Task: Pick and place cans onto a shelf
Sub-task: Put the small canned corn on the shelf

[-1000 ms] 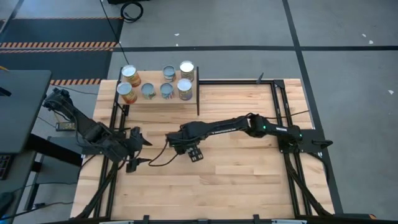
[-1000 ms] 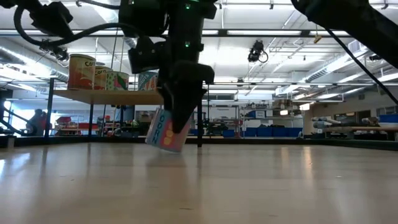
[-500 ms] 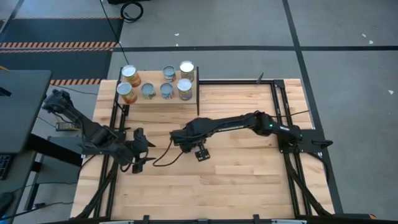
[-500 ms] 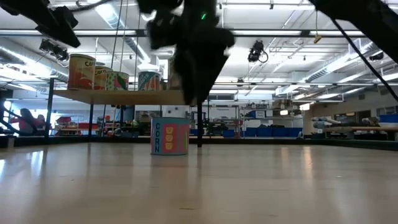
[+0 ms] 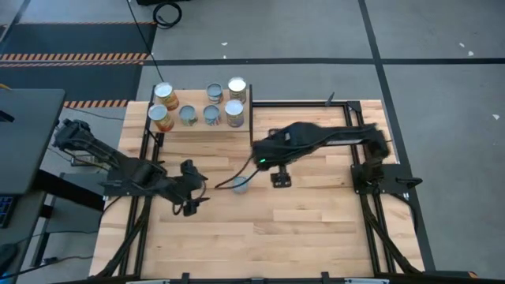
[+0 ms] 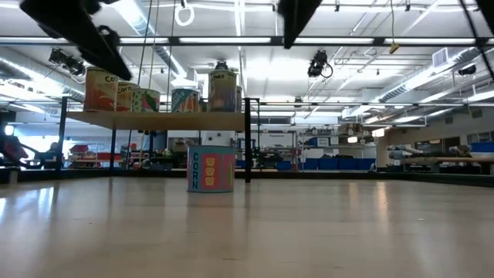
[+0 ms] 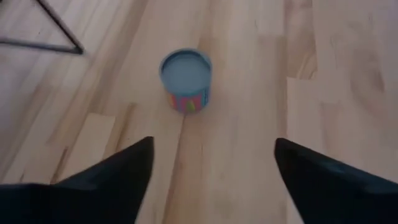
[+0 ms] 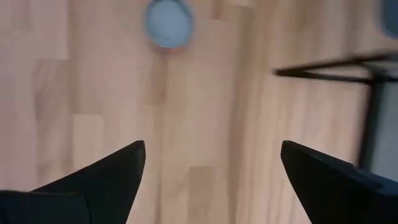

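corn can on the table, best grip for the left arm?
Grip the corn can across its round side wall, mid-height, coming in level from the left gripper side. It stands upright and alone on the table, clear of the shelf, and the jaws are already open, straddling its line.

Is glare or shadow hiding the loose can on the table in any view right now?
No. Low view: the ceiling lights leave a sheen on the tabletop, but the can and its label are readable. High view: even light, only a faint shadow beside it. Both wrist views: no glare on its top.
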`<state>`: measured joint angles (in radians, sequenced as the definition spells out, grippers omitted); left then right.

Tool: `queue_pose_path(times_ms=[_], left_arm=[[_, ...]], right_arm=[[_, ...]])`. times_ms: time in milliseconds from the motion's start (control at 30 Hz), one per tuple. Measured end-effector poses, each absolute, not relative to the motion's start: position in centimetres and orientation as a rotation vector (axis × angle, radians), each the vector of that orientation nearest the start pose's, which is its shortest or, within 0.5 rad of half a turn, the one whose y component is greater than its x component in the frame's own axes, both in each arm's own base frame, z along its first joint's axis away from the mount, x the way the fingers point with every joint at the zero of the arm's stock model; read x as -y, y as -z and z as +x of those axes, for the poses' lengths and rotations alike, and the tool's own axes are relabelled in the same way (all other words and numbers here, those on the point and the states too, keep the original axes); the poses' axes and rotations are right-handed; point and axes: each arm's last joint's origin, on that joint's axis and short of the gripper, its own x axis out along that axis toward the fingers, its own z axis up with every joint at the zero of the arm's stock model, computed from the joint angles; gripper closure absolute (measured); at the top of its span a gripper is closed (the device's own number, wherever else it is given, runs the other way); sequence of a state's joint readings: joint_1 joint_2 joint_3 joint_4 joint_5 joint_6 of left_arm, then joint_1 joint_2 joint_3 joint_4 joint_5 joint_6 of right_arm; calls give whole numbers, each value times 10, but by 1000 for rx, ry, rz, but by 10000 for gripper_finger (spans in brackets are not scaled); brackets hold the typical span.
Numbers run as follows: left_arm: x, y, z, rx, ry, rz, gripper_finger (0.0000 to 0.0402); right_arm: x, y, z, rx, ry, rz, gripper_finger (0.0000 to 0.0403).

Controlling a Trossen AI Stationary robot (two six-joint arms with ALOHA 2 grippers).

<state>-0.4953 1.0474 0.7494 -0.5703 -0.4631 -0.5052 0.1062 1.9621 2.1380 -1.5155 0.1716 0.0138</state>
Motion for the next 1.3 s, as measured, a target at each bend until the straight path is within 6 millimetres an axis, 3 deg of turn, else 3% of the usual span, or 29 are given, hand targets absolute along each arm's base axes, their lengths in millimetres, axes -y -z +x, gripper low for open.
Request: queue_pose_path(times_ms=[133, 233, 500, 800, 1067, 1300], left_arm=[[81, -232, 212, -758, -133, 1, 20], [72, -219, 233, -766, -169, -9, 5], [48, -182, 269, -849, -141, -43, 1], [27, -172, 297, -897, -95, -15, 1], [28, -162, 329, -982, -51, 24, 1], [22, -162, 339, -1052, -78, 16, 3]], right_arm=[[-29, -363, 338, -1240, 147, -162, 21], [-25, -359, 317, -1171, 163, -140, 21], [-9, -325, 279, -1091, 172, -81, 21], [3, -293, 268, -1127, 158, -52, 21], [5, -291, 268, -1128, 152, -66, 21], [4, -292, 268, -1123, 135, -55, 21]])
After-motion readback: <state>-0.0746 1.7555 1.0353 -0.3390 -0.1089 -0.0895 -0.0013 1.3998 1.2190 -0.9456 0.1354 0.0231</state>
